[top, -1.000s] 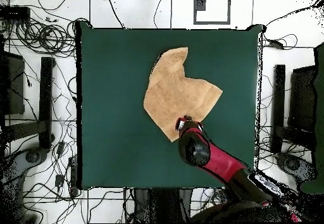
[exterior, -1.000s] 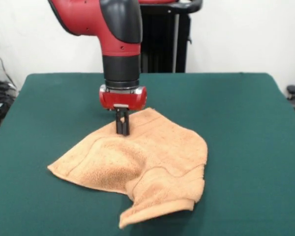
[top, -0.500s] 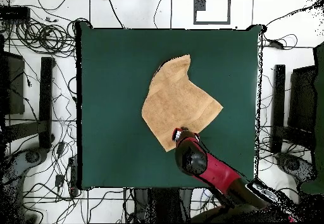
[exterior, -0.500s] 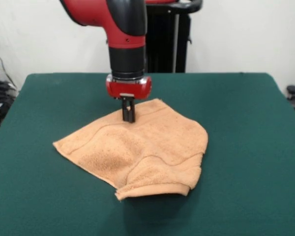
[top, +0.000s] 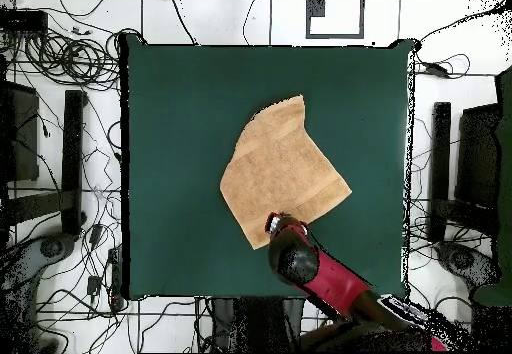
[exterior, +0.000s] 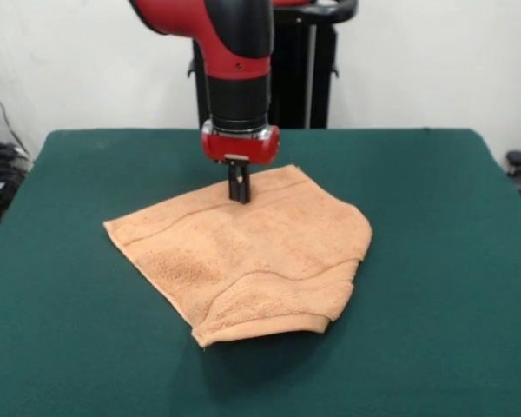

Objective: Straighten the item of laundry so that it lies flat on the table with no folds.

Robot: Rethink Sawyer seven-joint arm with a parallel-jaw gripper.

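While the claw [exterior: 239, 193] pinches the towel [exterior: 243, 252] at frame centre, folds remain on the desk [exterior: 434, 261].

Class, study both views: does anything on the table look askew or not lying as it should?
Yes. The towel sits skewed on the table, and its front edge is doubled over into a thick fold. The gripper is shut on its far edge.

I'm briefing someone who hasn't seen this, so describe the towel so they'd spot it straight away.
On the large dark green felt-topped table, look near the middle, just below the red and black arm's gripper. There lies the peach terry-cloth towel, the only thing on the table, its near edge folded over.
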